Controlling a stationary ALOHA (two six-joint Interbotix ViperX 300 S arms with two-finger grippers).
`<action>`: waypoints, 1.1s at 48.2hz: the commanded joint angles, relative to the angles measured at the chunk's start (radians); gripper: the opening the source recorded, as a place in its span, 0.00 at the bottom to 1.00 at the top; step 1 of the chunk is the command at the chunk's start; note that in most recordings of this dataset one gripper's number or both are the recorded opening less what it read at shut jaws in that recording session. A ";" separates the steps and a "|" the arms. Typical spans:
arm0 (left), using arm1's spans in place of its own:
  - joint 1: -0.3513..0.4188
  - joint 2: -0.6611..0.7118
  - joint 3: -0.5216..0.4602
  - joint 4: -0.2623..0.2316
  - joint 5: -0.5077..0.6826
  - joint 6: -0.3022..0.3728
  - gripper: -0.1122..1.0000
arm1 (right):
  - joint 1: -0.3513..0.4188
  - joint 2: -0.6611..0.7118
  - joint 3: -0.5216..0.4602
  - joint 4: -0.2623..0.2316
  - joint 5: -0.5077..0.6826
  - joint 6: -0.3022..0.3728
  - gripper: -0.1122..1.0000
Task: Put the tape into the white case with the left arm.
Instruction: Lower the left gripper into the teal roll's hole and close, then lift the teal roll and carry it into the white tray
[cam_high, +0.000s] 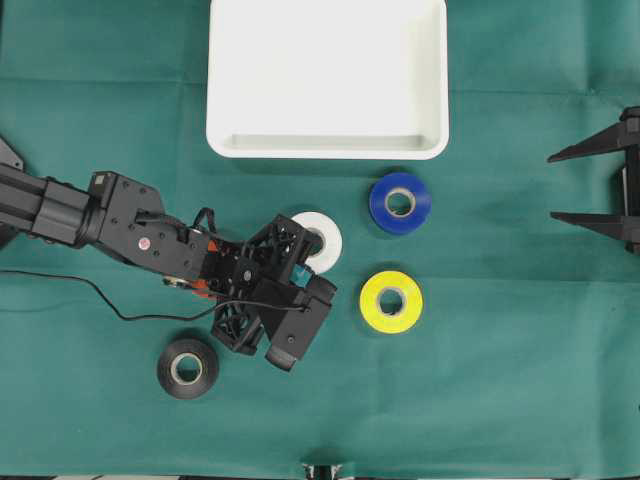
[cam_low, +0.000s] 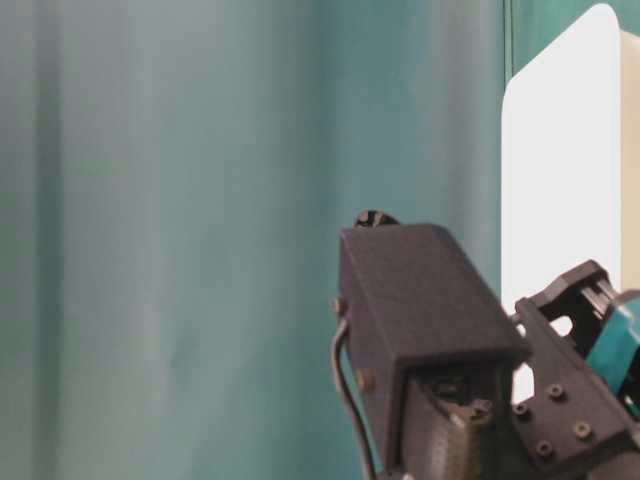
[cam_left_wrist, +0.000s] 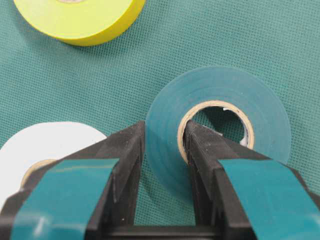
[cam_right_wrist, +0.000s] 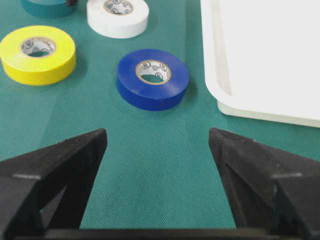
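grip: left gripper (cam_left_wrist: 165, 150) clamped on the wall of the green tape roll (cam_left_wrist: 217, 132), one finger in the core, the other on the outer face; roll flat on the green cloth (cam_left_wrist: 210, 40)
right side: right gripper (cam_right_wrist: 157, 150) spread wide, holding nothing, parked at 3 o'clock on the table, well apart from the rolls
target: white case (cam_high: 327, 80) at 12 o'clock in the overhead view, nothing in the part that shows; green roll sits below it at about 6 o'clock, under the left wrist
risk 1: bite covers one wall only, so the roll could pivot or hang tilted on lift, then slip off the teal strips
risk 2: white tape roll (cam_left_wrist: 45, 150) lies just beside the outer finger; a sideways drag could push it along
risk 3: path to the case runs past the white roll and near the blue tape roll (cam_high: 400, 203); a low carry could clip either one, or catch the case rim
risk 4: a tilted roll released over the rim may land on edge and roll out
others: yellow tape roll (cam_high: 391, 301) at 4 o'clock of the left gripper, black tape roll (cam_high: 188, 367) at 8 o'clock, both out of the way
hidden: overhead view hides the green roll under the wrist; only a teal sliver shows
hidden 2: table-level view is blocked by the wrist housing, blurred, no tape visible
cut off: case top edge runs out of the overhead view; fingertip depth inside the core cannot be told
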 joint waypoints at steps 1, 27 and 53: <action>-0.012 -0.052 -0.018 0.002 0.000 -0.003 0.30 | -0.002 0.006 -0.012 -0.002 -0.011 0.002 0.88; -0.014 -0.167 -0.028 0.002 0.100 -0.006 0.30 | -0.002 0.008 -0.012 -0.002 -0.011 0.002 0.88; 0.137 -0.212 -0.014 0.002 0.121 0.003 0.30 | -0.002 0.006 -0.012 -0.002 -0.011 0.002 0.88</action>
